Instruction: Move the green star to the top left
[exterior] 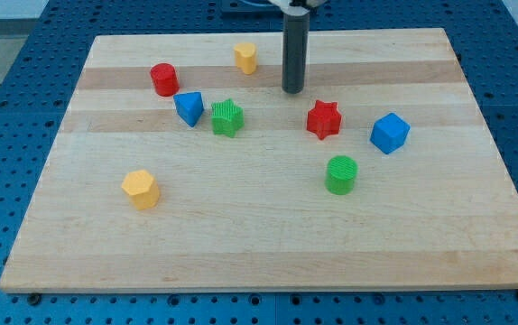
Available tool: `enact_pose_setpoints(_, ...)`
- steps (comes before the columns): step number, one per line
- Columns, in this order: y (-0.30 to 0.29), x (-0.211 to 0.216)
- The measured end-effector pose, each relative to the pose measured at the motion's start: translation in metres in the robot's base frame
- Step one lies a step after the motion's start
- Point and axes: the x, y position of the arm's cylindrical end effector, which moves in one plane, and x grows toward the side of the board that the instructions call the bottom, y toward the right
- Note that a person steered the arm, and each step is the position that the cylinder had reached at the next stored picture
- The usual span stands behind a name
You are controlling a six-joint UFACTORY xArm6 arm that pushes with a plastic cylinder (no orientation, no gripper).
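The green star (pixel 227 118) lies on the wooden board (pixel 268 235), left of centre, touching or nearly touching the blue triangle-like block (pixel 189 107) on its left. My tip (pixel 293 90) stands up and to the right of the green star, apart from it, with a gap between them. The red cylinder (pixel 163 79) sits further up and left, toward the board's top left. The yellow block (pixel 245 58) lies near the top edge, left of my tip.
A red star (pixel 324 119) lies below and right of my tip. A blue cube (pixel 390 133) is at the right. A green cylinder (pixel 341 174) sits below the red star. A yellow hexagon-like block (pixel 140 190) lies at the lower left. A blue perforated table surrounds the board.
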Motion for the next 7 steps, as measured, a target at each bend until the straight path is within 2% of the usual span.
enact_pose_setpoints(1, -0.004, 0.033)
enact_pose_setpoints(5, -0.076, 0.045)
enact_pose_setpoints(7, -0.079, 0.075)
